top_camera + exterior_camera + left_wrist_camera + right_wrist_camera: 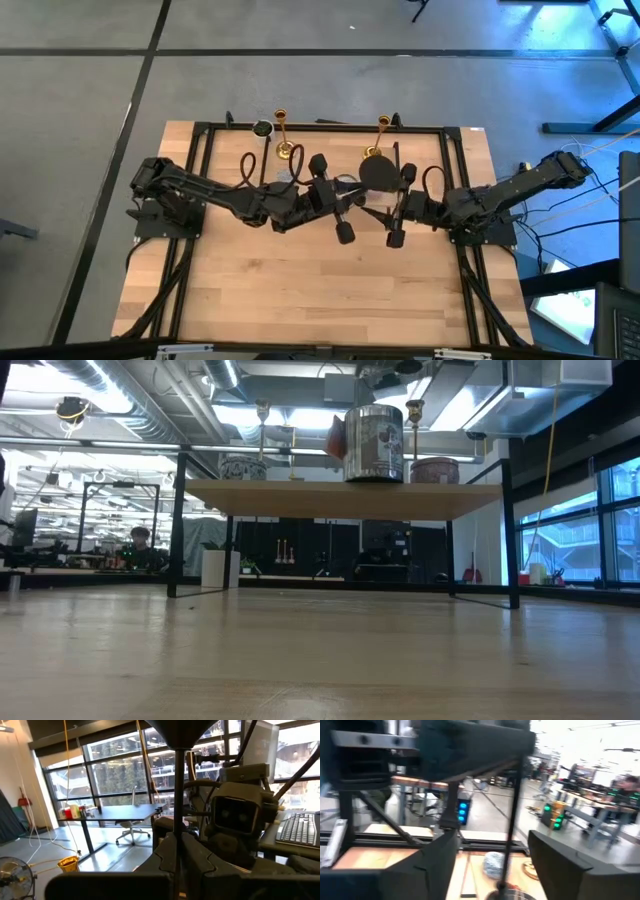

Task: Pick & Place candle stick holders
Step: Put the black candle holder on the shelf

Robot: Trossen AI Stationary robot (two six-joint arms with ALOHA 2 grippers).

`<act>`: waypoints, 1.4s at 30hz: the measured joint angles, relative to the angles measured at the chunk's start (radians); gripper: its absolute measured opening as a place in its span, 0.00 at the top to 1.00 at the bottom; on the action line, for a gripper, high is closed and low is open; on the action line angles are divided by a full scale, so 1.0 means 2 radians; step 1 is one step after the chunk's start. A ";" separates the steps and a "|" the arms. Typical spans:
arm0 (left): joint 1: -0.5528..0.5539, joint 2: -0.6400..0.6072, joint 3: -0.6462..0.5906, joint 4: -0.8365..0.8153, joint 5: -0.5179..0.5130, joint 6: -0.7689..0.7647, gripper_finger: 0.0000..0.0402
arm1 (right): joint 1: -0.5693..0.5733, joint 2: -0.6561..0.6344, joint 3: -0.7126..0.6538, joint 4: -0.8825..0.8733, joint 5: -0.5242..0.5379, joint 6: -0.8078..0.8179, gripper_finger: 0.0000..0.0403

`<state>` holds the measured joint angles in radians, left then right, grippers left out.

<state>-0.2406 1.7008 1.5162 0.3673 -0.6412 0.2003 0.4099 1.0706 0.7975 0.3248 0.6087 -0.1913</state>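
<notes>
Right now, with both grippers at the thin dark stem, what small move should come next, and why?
Probably close the right gripper on the thin dark stem. Its fingers stand open on either side of the stem without gripping it, while the left gripper is shut on it, so the left arm alone seems to carry it.

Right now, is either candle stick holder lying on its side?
No, both candle stick holders stand upright on the shelf, flanking the silver tin.
</notes>
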 joint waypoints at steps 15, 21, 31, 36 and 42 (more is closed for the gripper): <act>-0.004 0.000 0.000 -0.014 0.029 -0.016 0.99 | 0.000 0.000 -0.001 0.000 0.012 0.003 0.28; -0.004 0.000 0.000 -0.016 0.032 -0.016 1.00 | 0.000 0.000 -0.001 0.000 0.014 0.014 0.44; -0.016 0.000 0.000 -0.023 0.028 -0.007 1.00 | 0.026 -0.002 -0.001 0.008 0.014 -0.008 0.98; -0.047 -0.003 0.000 -0.071 -0.022 -0.003 1.00 | 0.050 -0.013 -0.001 0.002 0.040 -0.025 0.98; -0.073 0.008 -0.032 -0.111 -0.015 -0.002 1.00 | 0.082 -0.028 0.000 0.005 0.045 -0.030 0.98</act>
<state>-0.3857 1.7159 1.4525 0.1449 -0.6704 0.1962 0.5730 1.0151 0.7975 0.3340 0.6987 -0.2512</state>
